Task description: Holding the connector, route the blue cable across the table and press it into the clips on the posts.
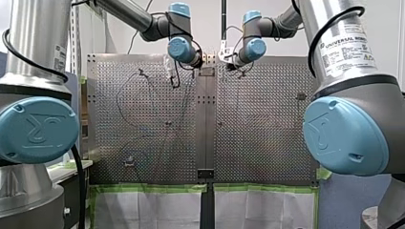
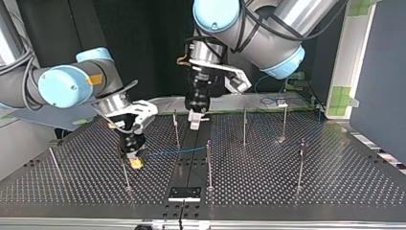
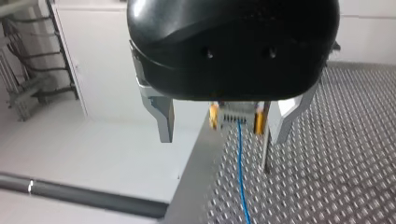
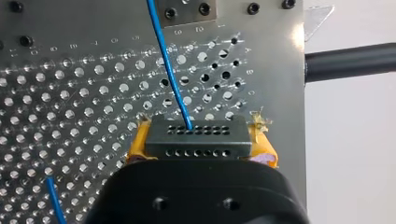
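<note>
Connector [image 4: 195, 135] in right gripper [image 4: 200, 145], blue cable [image 4: 171, 79] ahead

Obstacles: thin upright posts [image 2: 208, 160], well apart across the perforated counter [image 2: 344, 191]. Blue cable [image 2: 167, 152] strung low among them, running from the connector [image 4: 196, 135] in the right gripper [image 2: 136, 162]. Left gripper [image 2: 195, 122] hanging over the centre seam, just beside one post.
Free room: wide lanes between posts.

I see the grey connector [image 4: 195, 136], two rows of small holes on its face, clamped between my right gripper's [image 4: 201, 151] yellow pads. The thin blue cable [image 4: 170, 79] leaves its face and trails low among the slim upright posts [image 2: 208, 163].
</note>
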